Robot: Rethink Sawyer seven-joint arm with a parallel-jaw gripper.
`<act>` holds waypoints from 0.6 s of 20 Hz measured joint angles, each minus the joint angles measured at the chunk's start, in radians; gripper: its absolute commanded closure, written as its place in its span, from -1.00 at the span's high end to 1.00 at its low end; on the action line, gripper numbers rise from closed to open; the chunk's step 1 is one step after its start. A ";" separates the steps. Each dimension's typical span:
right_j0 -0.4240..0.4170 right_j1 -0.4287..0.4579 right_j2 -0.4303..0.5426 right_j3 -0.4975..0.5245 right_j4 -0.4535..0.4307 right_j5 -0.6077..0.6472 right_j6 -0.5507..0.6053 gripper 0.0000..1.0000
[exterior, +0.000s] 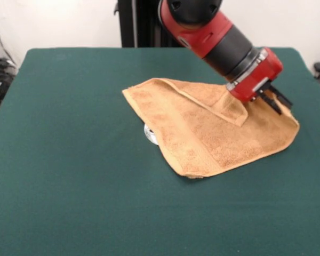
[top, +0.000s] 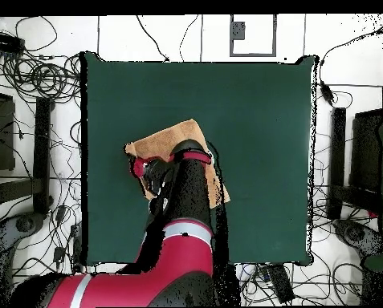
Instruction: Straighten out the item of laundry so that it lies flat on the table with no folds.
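Note:
The golden-tan towel (exterior: 202,128) lies rumpled on the dark green table (exterior: 69,96), right of centre. A flap along its far edge is folded back over the cloth, with a raised ridge from the far left corner toward the gripper. A small shiny silver round object (exterior: 150,134) peeks out under the left edge. My gripper (exterior: 276,100) comes down slanted at the towel's far right corner, gripping the cloth's edge and holding it up off the table. In the overhead view the arm covers much of the towel (top: 169,139), and the gripper (top: 143,169) is at its left side.
The table (top: 258,120) is far wider than the towel, with open green surface on all sides. Cables and equipment (top: 34,80) lie on the floor around the table, off its edges.

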 measured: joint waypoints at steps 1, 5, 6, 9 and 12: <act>0.000 0.000 0.001 0.002 0.002 0.000 0.000 -1.00; -0.003 0.000 0.006 0.008 0.023 0.000 0.000 1.00; -0.004 0.000 0.007 0.009 0.025 0.000 0.000 1.00; -0.005 0.000 0.013 0.014 0.030 0.000 0.000 1.00; -0.008 0.000 0.021 0.023 0.031 0.000 0.000 1.00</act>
